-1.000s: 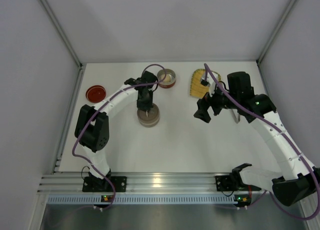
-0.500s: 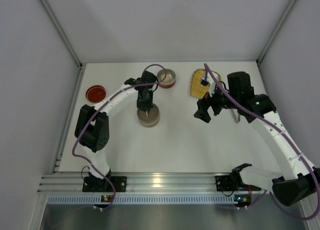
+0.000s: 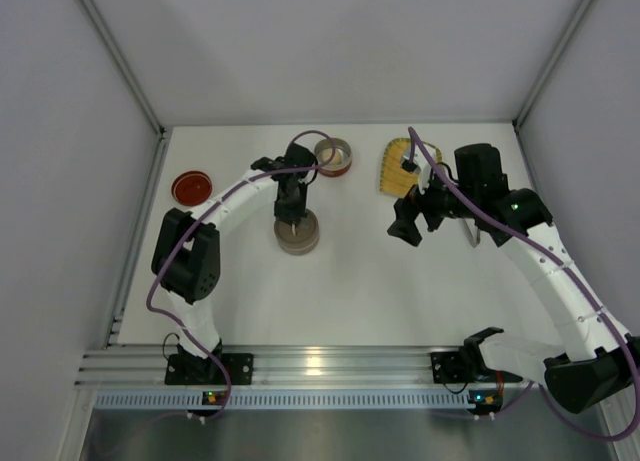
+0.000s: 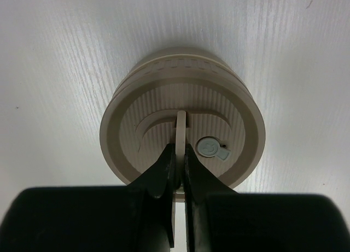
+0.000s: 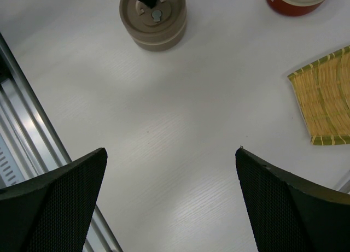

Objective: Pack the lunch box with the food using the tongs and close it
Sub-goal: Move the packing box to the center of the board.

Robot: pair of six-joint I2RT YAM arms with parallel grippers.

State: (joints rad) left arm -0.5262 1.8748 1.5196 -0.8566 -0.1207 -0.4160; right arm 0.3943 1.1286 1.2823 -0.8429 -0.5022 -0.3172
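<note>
From above, the left hand [image 3: 291,219] sits right on top of the beige round lunch box [image 3: 298,239], mid-tabletop [image 3: 350,291]. A red lid [image 3: 191,188] lies out at the left, a red tin [image 3: 333,157] just beyond the box, and a yellow woven tray [image 3: 404,168] further right. The right hand [image 3: 408,224] hangs by the tray's near edge, well apart from the box. Left wrist view: fingers [image 4: 162,173] pressed together, clamped on the lunch box by the thin upright rib [image 4: 181,123] across its top. Right wrist view: fingers spread wide, gripping nothing, bare tabletop beneath, and the box, tin and tray at the edges of the shot.
</note>
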